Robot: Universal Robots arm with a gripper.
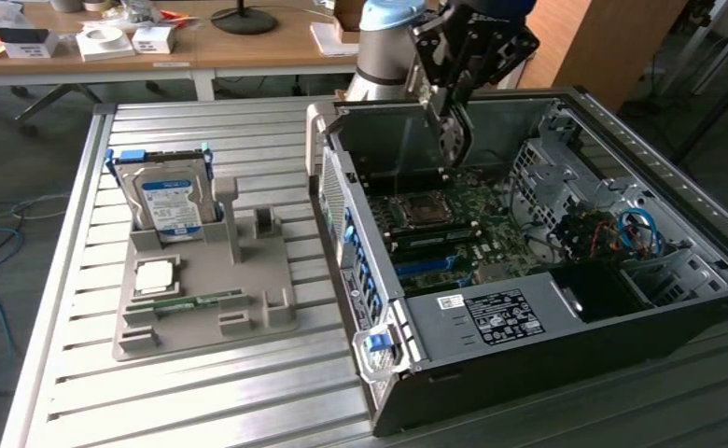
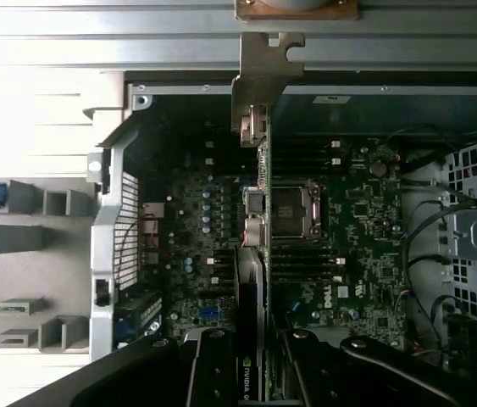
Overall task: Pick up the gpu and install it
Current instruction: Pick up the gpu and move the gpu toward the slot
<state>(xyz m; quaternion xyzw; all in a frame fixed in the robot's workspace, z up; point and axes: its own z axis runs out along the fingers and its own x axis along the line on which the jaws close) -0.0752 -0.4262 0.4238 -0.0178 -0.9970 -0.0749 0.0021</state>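
My gripper [image 1: 446, 98] hangs over the back part of the open computer case [image 1: 663, 177] and is shut on the gpu [image 1: 449, 140]. The gpu is a thin dark card held upright, its lower edge still well above the motherboard [image 1: 464, 224]. In the wrist view the gpu [image 2: 252, 280] appears edge-on between my black fingers [image 2: 213, 373]. Its metal bracket [image 2: 265, 76] points toward the case's rear wall. The card lies alongside the processor socket [image 2: 293, 212].
On the exterior view's left, a grey holder [image 1: 252, 299] on the slatted metal table carries a silver hard drive with a blue label [image 1: 171, 201], a green memory stick [image 1: 196, 301] and a square chip [image 1: 155, 273]. Cables [image 1: 625, 233] and drive cages fill the case's right side.
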